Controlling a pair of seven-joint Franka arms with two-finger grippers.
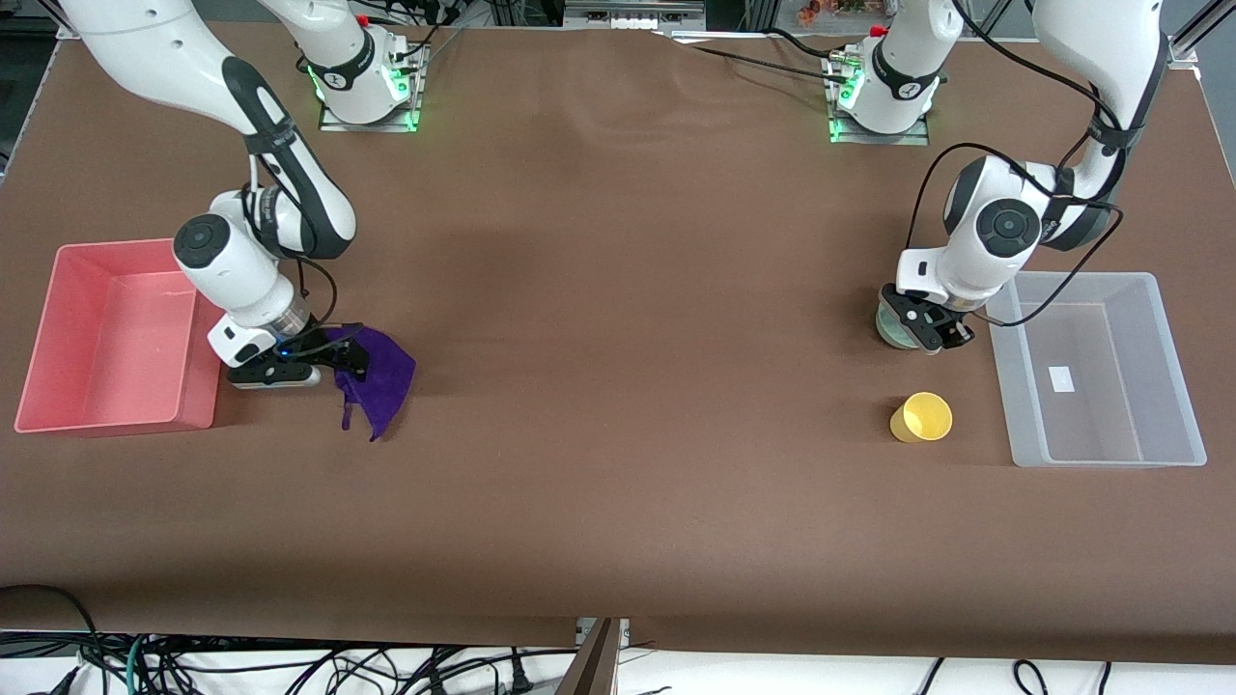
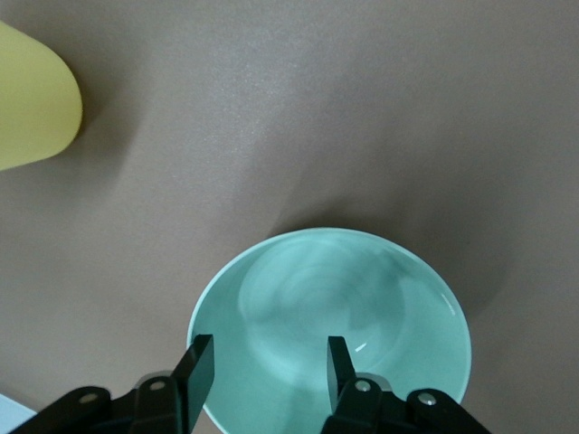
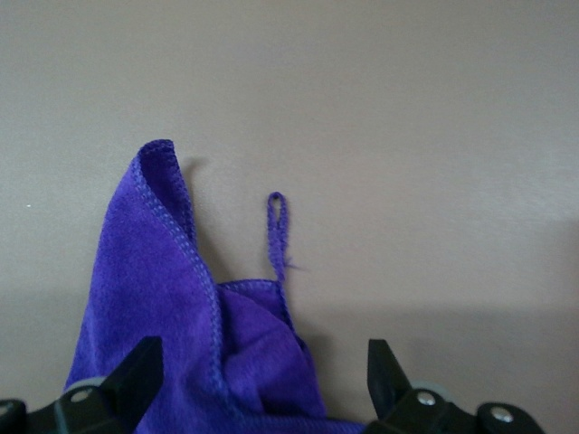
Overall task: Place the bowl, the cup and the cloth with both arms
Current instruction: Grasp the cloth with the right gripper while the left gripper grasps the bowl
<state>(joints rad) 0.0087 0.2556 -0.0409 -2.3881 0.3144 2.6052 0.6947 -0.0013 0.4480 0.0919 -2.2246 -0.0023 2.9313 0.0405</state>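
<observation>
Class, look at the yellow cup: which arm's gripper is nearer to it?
The left. The left gripper is at the bowl, close beside the cup. The right gripper is at the cloth, at the right arm's end of the table.

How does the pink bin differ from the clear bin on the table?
The pink bin is opaque and stands at the right arm's end, beside the cloth; the clear bin is see-through, at the left arm's end, beside the bowl and cup. Both are rectangular and open-topped.
</observation>
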